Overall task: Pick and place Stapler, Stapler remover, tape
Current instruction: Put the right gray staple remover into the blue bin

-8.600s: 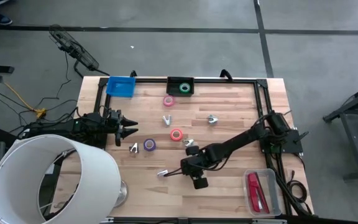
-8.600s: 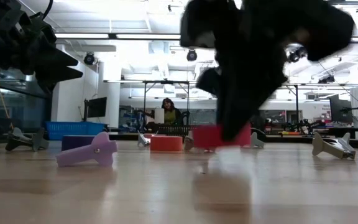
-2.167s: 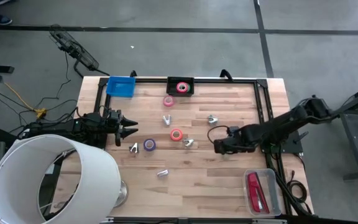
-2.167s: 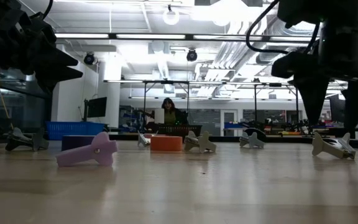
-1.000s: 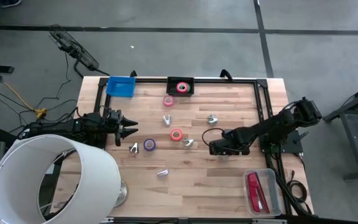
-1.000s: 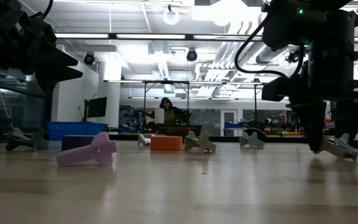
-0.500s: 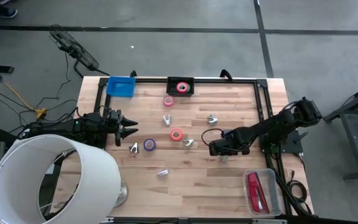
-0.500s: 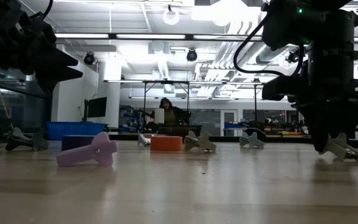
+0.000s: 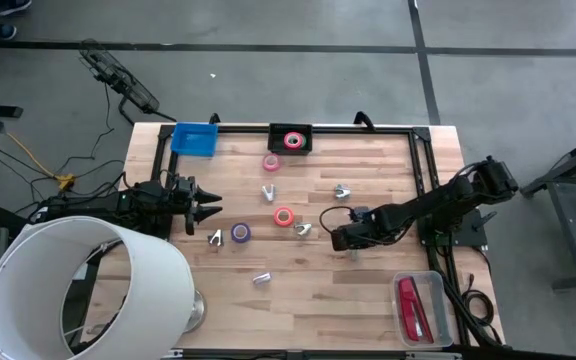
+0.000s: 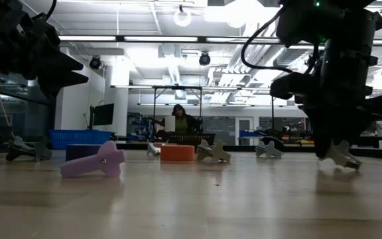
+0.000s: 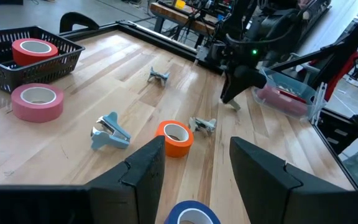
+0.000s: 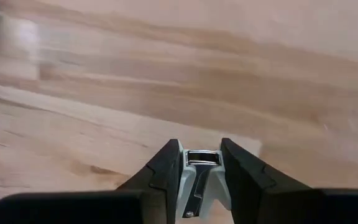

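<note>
High view: the right tool (image 9: pixel 342 240) sits over the wooden bench (image 9: pixel 368 300) a little toward 3 o'clock of centre, with the arm reaching in from 3 o'clock. The left tool (image 9: pixel 208 207) waits at 9 o'clock. The red stapler (image 9: pixel 409 307) lies in a clear tray (image 9: pixel 438 290) at 5 o'clock. A pink tape roll (image 9: pixel 293 140) rests in the black basket (image 9: pixel 277 131) at 12 o'clock; further rolls, pink (image 9: pixel 271 162), orange (image 9: pixel 284 216) and purple (image 9: pixel 240 232), lie near centre.

Low view: the right tool (image 10: pixel 333 154) carries a silvery staple remover (image 10: pixel 341 156) just clear of the bench.

Left wrist view: the left tool (image 11: pixel 191 168) stands partly open, holding nothing.

Right wrist view: the right tool (image 12: pixel 197 165) is closed narrowly on the staple remover (image 12: pixel 196 177).
</note>
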You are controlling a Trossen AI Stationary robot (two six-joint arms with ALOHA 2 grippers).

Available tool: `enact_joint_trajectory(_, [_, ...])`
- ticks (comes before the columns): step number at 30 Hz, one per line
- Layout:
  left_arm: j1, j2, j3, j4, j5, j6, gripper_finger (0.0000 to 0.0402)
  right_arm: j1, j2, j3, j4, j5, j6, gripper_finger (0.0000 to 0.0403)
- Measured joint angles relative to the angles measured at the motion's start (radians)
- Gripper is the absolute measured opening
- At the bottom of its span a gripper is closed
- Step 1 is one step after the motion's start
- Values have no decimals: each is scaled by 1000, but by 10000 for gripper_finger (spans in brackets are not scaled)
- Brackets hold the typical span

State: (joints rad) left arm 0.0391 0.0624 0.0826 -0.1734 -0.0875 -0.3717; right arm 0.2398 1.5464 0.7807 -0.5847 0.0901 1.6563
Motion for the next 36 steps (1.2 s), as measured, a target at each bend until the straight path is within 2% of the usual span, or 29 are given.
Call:
enact_joint_trajectory(10, [0,0,0,0,0,0,177,-47,-64,0,16,53,-166,86])
enact_joint_trajectory(23, [0,0,0,0,0,0,177,-255,-226,0,99,82,-674,86])
enact_joint_trajectory(29, [0,0,0,0,0,0,177,-378,-293,0,249,40,-973,86])
enact_joint_trajectory(36, [0,0,0,0,0,0,177,-499,-311,0,452,-140,-1259,86])
